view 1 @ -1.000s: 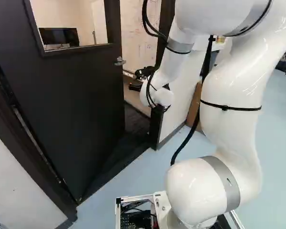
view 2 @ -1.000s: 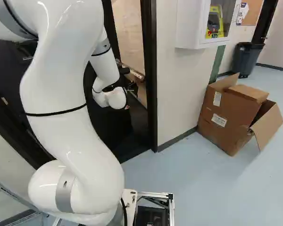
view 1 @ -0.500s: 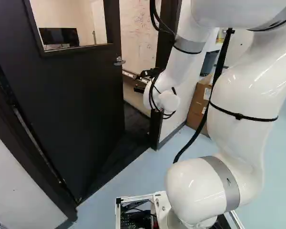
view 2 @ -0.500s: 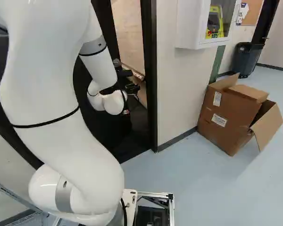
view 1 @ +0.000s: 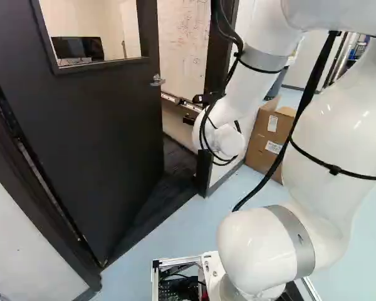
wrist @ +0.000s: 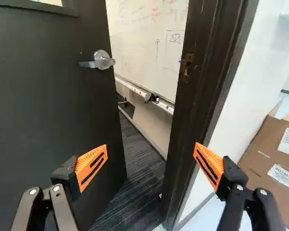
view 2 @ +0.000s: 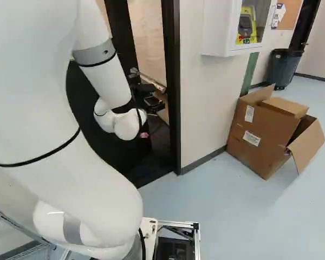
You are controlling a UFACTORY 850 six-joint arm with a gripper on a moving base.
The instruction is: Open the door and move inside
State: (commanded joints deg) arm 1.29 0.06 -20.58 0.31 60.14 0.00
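Pale blue floor (view 2: 249,216) spans the near and right parts of the scene. The dark door (view 1: 100,125) stands at left, ajar, swung away into the far room. The white arm (view 1: 319,132) rises near, its wrist bent toward the doorway. A whiteboard (view 1: 182,50) hangs in the far room, seen through the gap. The black frame (view 2: 172,81) stands upright to the right of the gap. Right of it, a cardboard box (view 2: 262,122) with raised flaps rests on the floor beside the wall (view 2: 206,97); a white cabinet (view 2: 219,32) is mounted above, and a dark bin (view 2: 284,67) stands at far right. The fingers (view 1: 189,119) are released, their orange pads (wrist: 90,166) spread wide; contact with the door cannot be told. The silvery handle (view 1: 157,80) sits by the door's right edge, well above the floor.
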